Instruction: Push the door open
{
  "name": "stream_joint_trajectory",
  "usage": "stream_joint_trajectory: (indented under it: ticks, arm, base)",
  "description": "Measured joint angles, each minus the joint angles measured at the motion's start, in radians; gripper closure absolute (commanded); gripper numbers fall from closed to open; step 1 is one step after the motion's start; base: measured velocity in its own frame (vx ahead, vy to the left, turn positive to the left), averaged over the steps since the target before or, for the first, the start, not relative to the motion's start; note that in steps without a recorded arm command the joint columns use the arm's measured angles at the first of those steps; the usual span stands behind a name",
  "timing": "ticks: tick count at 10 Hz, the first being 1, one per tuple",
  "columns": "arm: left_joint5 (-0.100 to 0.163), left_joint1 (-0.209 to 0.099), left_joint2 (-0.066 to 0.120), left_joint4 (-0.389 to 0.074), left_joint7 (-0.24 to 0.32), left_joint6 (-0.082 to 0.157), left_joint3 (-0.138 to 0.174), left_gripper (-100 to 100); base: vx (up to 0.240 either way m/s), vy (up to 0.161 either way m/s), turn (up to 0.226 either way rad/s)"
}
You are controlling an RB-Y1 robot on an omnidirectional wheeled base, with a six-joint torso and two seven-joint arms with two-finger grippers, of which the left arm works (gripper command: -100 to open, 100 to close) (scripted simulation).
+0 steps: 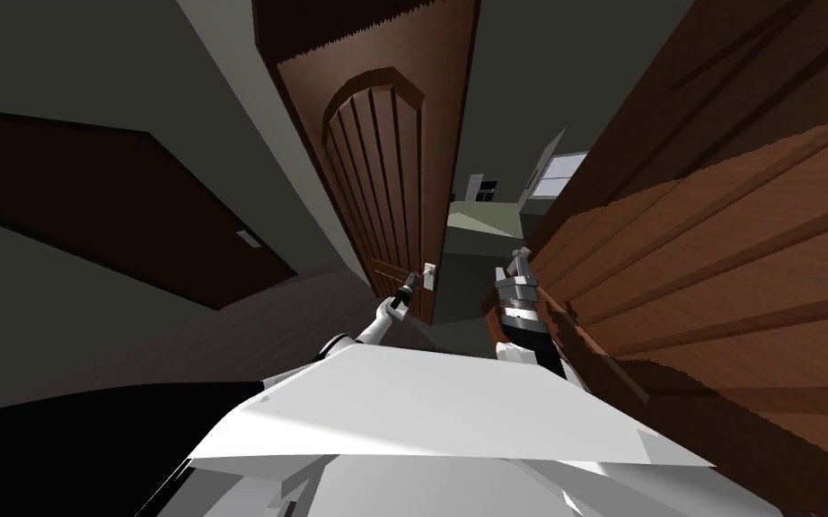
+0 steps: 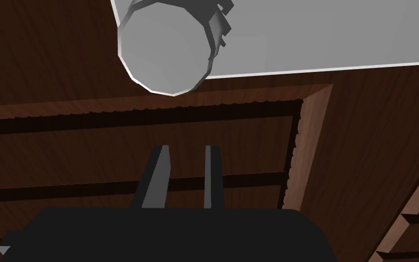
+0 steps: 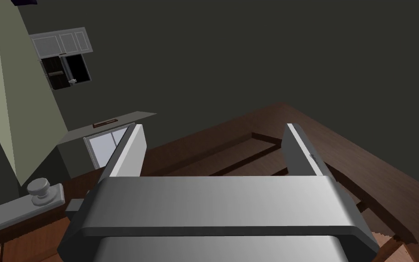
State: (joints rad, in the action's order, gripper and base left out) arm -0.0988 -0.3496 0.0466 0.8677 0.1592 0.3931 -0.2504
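Note:
A brown door with an arched panel stands ajar ahead. A gap on its right shows a room beyond. A small grey plate sits near the door's free edge. My left gripper is up against that edge by the plate. In the left wrist view its fingers are open with nothing between them, close to the brown door panel, and the round grey knob is just beyond them. My right gripper is open and points into the gap.
A large brown panelled surface runs close along my right side and under the right hand. A knob on a grey plate sits beside the right gripper. A dark door is in the left wall. Beyond the gap are a window and cabinets.

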Motion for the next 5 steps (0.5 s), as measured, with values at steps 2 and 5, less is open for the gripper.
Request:
stream_joint_trajectory:
  ticks: [2,5]
  arm:
    - [0.002,0.005,-0.002,0.009,0.007,-0.003,-0.007,-100]
    - [0.006,-0.001,-0.034,-0.007,0.012,0.005,-0.01,-100]
  base:
    - [-0.192,0.046,0.009]
    - [-0.192,0.024,0.008]
